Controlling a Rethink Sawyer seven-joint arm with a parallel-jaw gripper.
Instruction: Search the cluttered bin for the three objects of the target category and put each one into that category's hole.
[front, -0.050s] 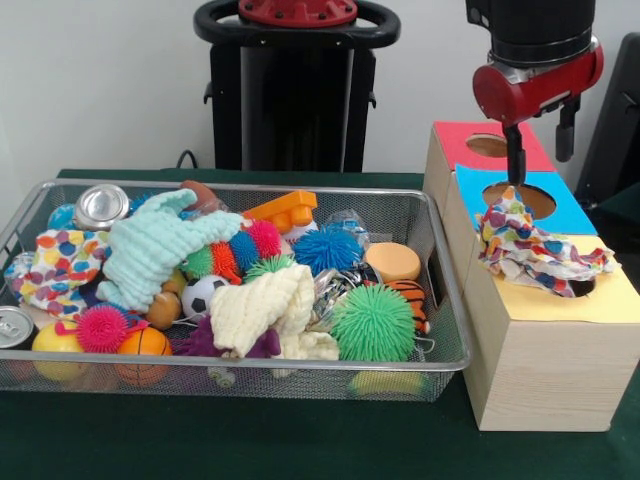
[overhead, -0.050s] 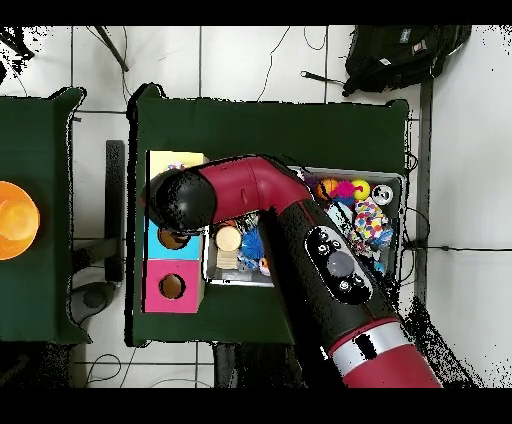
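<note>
Bin: the wire bin (front, -0.050s: 440, 300) sits on the green worktop (front, -0.050s: 300, 440). It is full of spiky balls, cans, cloths and toys.

Box: the wooden box (front, -0.050s: 540, 370) stands just beside the bin. It has 3 coloured tops, red, blue and yellow, and each top has a hole.

Cloth: a spotted cloth (front, -0.050s: 535, 250) lies on the box, near the blue hole (front, -0.050s: 520, 200) and over part of the yellow hole (front, -0.050s: 580, 288). It is bunched up and not inside a hole.

Gripper: the gripper (front, -0.050s: 540, 140) hangs right above the box, over the blue top. It holds nothing that I can see.

Fingers: 1 thin finger points down at the blue hole, and another dark part sits apart to its side. The fingers are spread.

Step now: I think the cloth is a target thing and needs to go down its hole.

How to do it well: pinch the cloth at its high, bunched middle, lift it clear, hold it over the right hole, then let go so all of it drops in.

Watch out: a loose corner may catch on the rim.

Still in the bin: a mint cloth (front, -0.050s: 150, 250), a cream cloth (front, -0.050s: 265, 310) and another spotted cloth (front, -0.050s: 60, 265).
</note>
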